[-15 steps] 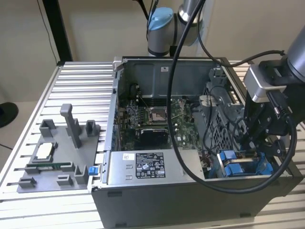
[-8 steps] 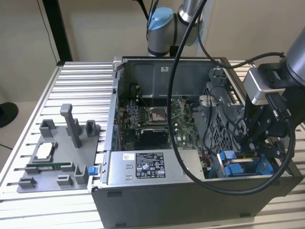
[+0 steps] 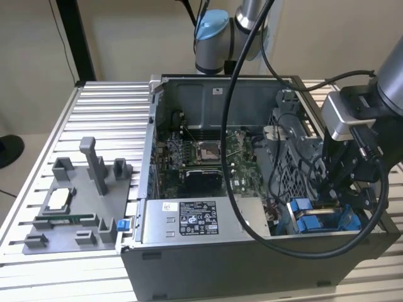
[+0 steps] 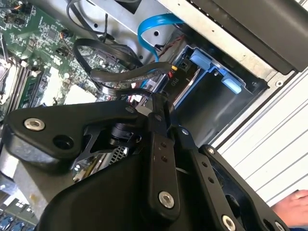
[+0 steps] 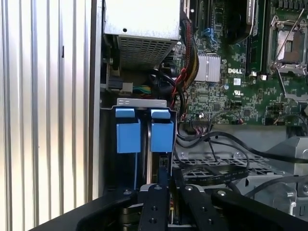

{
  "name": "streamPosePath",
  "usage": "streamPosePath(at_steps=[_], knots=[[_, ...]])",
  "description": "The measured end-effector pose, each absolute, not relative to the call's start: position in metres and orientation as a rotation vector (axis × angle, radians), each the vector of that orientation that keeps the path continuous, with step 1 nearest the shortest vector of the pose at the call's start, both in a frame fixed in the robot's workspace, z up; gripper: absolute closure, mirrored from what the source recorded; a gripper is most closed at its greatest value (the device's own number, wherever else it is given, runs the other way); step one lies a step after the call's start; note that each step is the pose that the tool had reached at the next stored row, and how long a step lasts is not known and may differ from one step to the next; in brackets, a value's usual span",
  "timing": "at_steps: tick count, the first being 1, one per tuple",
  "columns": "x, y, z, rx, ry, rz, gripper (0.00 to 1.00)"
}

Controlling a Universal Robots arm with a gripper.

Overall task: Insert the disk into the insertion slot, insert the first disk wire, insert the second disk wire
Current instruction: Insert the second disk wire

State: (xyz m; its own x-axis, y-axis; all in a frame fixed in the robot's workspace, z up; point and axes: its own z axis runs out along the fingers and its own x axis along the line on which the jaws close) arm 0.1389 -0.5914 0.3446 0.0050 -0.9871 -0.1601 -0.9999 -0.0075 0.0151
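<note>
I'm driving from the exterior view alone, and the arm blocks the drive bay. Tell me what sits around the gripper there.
Observer: In the first wrist view, the gripper is close in front of two blue tabs that stand side by side at the insertion slot.
Operator: Report the cables.
Observer: In the second wrist view, a light-blue flat cable loops beside a black wire whose connector end lies near the bay.
Operator: Check for anyone near.
Observer: In the second wrist view, a person's hand is at the edge of the ribbed table.
</note>
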Motion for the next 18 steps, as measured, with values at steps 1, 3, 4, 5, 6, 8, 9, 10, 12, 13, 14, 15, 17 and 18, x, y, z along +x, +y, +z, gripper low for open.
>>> streamPosePath(at_steps=[1,3,4,5,6,8,9,10,12,13,14,15,17,18], knots=[[0.139,-0.591,0.344,-2.151,2.137,0.187,1.00],[0.139,-0.591,0.343,-2.149,2.134,0.181,1.00],[0.139,-0.591,0.342,-2.148,2.133,0.179,1.00],[0.139,-0.591,0.342,-2.148,2.132,0.177,1.00],[0.139,-0.591,0.341,-2.147,2.132,0.176,1.00],[0.139,-0.591,0.340,-2.148,2.133,0.174,1.00],[0.138,-0.591,0.339,-2.149,2.133,0.173,1.00],[0.138,-0.591,0.338,-2.150,2.134,0.171,1.00],[0.138,-0.591,0.336,-2.151,2.136,0.166,1.00],[0.137,-0.591,0.334,-2.151,2.136,0.164,1.00],[0.137,-0.591,0.334,-2.151,2.136,0.162,1.00],[0.137,-0.591,0.333,-2.151,2.135,0.163,1.00],[0.137,-0.591,0.335,-2.150,2.134,0.166,1.00],[0.137,-0.591,0.338,-2.149,2.132,0.167,1.00]])
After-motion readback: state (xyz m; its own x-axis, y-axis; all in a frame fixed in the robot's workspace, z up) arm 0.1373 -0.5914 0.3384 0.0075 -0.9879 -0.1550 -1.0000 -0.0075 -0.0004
